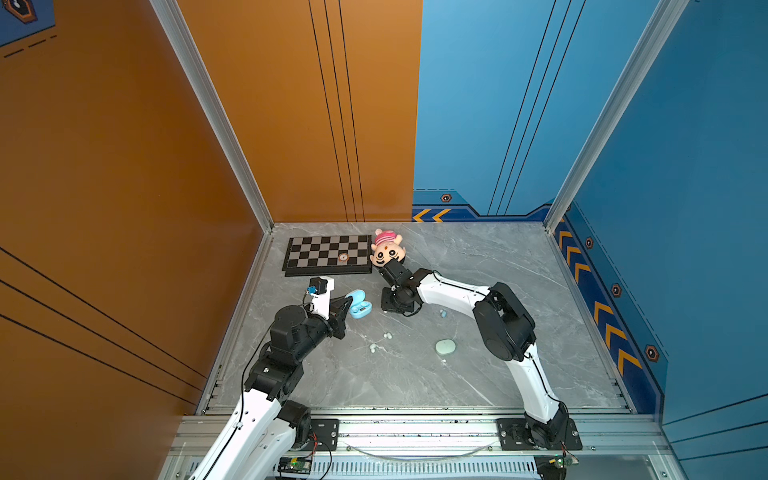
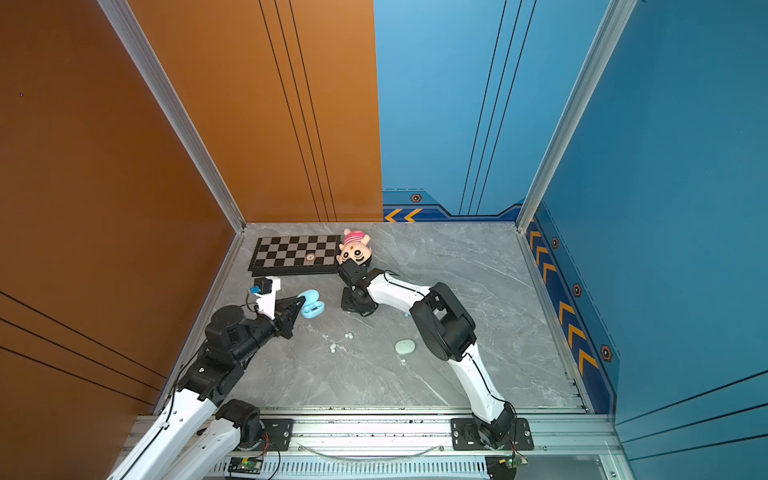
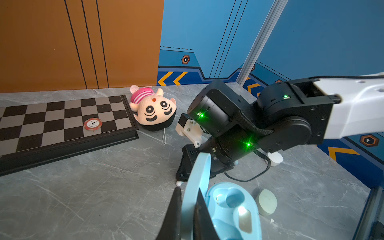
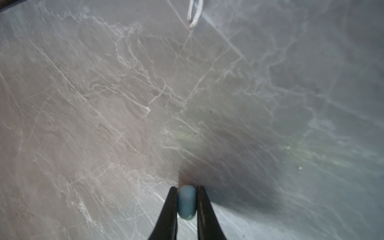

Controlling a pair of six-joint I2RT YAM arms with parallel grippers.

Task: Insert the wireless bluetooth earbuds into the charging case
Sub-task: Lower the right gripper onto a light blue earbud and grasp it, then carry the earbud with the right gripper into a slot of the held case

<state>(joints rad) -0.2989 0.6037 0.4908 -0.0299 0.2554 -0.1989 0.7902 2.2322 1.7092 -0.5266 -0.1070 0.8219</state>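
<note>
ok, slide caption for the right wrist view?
Right end effector pinches a small light-blue plastic earbud over the grey marble tabletop.

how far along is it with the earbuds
Done: blue case is open, left hand shut on its lid; its wells look empty. In hand: right hand pinches a light blue earbud, not yet at the case. Left: seat it, plus the loose white buds and the closed pale green case.

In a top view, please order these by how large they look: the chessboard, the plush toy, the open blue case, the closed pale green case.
Largest first:
1. chessboard
2. plush toy, partly covered
3. open blue case, partly covered
4. pale green case
</note>
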